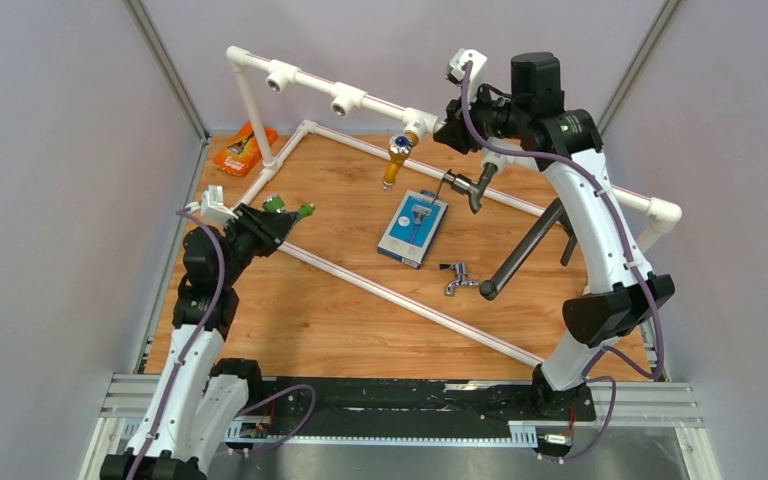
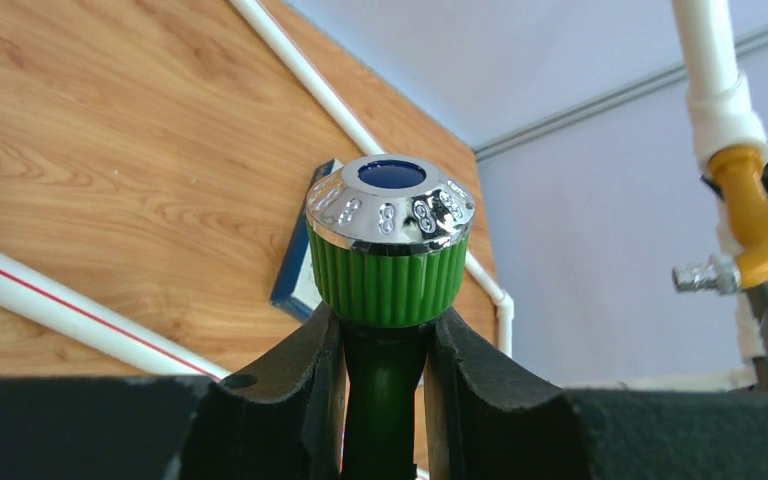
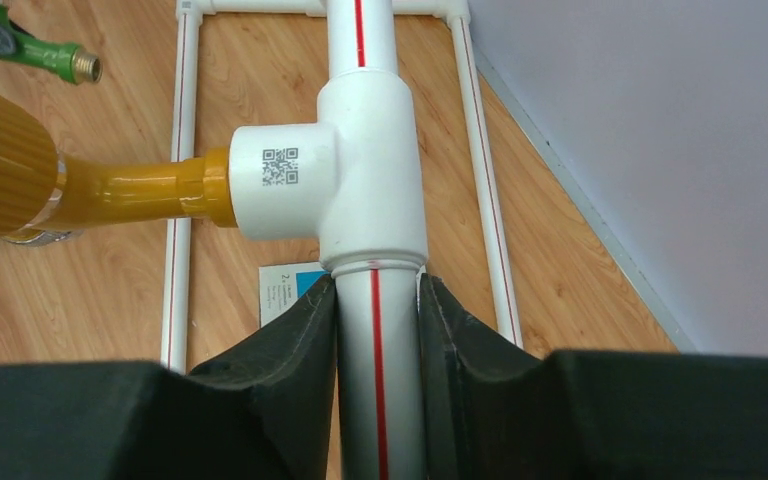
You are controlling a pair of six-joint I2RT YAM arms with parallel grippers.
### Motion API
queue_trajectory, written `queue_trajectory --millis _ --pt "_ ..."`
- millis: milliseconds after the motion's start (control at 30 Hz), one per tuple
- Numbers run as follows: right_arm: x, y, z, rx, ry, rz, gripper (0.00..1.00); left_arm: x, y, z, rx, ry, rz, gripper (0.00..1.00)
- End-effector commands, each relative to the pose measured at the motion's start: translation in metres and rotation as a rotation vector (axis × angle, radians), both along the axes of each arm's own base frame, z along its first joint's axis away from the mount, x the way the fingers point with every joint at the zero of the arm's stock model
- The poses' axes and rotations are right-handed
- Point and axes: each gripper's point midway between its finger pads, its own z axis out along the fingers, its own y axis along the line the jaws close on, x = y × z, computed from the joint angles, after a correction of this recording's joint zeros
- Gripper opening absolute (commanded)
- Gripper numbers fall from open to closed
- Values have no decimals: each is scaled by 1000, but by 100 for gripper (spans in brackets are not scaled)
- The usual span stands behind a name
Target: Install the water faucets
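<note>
Your left gripper (image 2: 385,325) is raised over the left side of the table (image 1: 310,310), and its fingers (image 2: 310,370) are pinching the dark neck of the green faucet (image 2: 388,275), just under the ribbed green knob with its chrome cap and blue centre. In the top view that faucet sticks out of the jaws towards the right, clear of the wood and well apart from the sockets on the raised bar; the right wrist view catches its brass threaded end at the upper left corner. Your right gripper (image 3: 377,285) is up at the raised bar of the white pipe frame (image 3: 370,150), with one finger pressed on each side of the red-striped pipe, right beside the tee (image 3: 360,170) that carries a printed code square. A yellow faucet (image 3: 110,190) is seated in that tee's side socket and hangs down from it in the top view. A dull grey faucet (image 1: 470,187) hangs just below the bar beside your right gripper; you cannot tell from these views whether it sits in a socket. The chrome faucet (image 1: 457,277) lies loose on the table, near the diagonal pipe of the frame's base and just to the right of the blue-and-white box (image 1: 415,228), which lies flat. An orange packet (image 1: 245,148) rests at the far left corner, outside the frame's upright post
</note>
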Motion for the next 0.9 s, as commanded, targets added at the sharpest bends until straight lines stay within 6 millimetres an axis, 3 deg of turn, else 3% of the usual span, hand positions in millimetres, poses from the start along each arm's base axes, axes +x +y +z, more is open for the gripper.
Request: queue_trajectory --millis 0,333,633,733,767,800,833,867 --pt "-14 -3 19 9 -53 31 30 17 14 53 -114 -91 112 0" --pt "-54 11 37 98 -50 119 0 43 28 116 -402 -121 225 0" --pt "-73 21 37 144 -62 189 0 56 75 148 -592 -183 453 0" --pt "-71 23 32 133 -67 179 0 66 80 163 -639 -192 468 0" --pt "-69 24 30 123 -70 171 0 75 78 159 -650 -174 459 0" --pt "-69 24 29 118 -75 168 0 79 85 170 -664 -205 461 0" --pt "-67 24 27 112 -77 162 1 89 82 165 -692 -174 447 0" --pt "-67 23 25 106 -83 157 1 91 81 176 -717 -208 424 0"
